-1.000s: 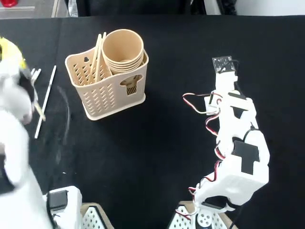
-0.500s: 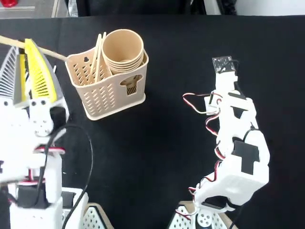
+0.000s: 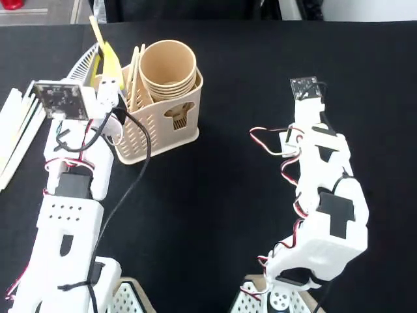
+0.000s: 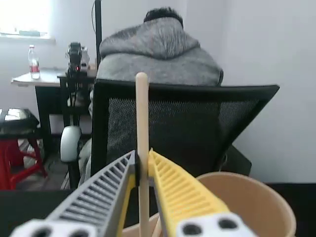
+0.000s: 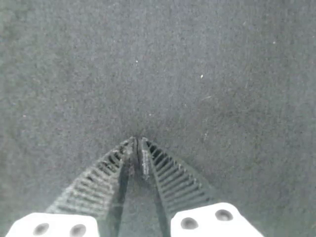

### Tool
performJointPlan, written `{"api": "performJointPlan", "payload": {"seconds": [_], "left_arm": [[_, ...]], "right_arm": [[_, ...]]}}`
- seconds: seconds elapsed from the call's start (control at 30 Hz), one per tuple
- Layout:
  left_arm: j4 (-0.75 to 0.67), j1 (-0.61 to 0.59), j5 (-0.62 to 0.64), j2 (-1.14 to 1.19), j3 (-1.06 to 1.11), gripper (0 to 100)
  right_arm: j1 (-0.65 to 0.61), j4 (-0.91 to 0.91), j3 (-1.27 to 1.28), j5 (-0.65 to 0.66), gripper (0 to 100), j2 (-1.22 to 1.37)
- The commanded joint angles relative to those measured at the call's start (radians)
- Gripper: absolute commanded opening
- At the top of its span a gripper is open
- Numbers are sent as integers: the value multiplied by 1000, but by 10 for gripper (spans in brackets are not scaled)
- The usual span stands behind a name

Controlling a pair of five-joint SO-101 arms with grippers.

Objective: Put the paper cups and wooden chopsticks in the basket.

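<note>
Upper left, the left tool (image 3: 99, 47) clenches a pale wooden chopstick (image 3: 95, 27) standing steeply, just beside the left rim of the beige slotted plastic basket (image 3: 156, 132).

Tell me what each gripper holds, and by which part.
Left gripper pinches a wooden chopstick partway along its shaft, one end past the fingertips; right gripper is shut, empty.

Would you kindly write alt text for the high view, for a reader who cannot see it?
The left gripper grips a wooden chopstick by the left rim of a beige basket that holds stacked paper cups and chopsticks. More chopsticks lie at the black table's left edge; the right arm sits folded at right.
</note>
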Motion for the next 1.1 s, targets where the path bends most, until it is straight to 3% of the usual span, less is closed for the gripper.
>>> {"api": "performJointPlan", "payload": {"seconds": [0.0, 0.13, 0.37, 0.57, 0.73, 0.9, 1.07], "left_arm": [[222, 4, 41, 6, -143, 217], [608, -45, 104, 9, -401, 241], [1077, -205, 94, 137, -842, 242], [1392, -355, -98, 522, -1116, 242], [1553, -426, -230, 911, -1351, 241], [1669, -461, -249, 1255, -1682, 241], [1686, -458, -249, 1588, -1972, 241]], "right_arm": [[2, -5, -4, 9, 14, -54], [2, -5, -4, 9, 14, -54], [2, -5, -4, 9, 14, -54], [2, -5, -4, 9, 14, -54], [2, -5, -4, 9, 14, -54], [2, -5, -4, 9, 14, -54], [2, -5, -4, 9, 14, -54]]}}
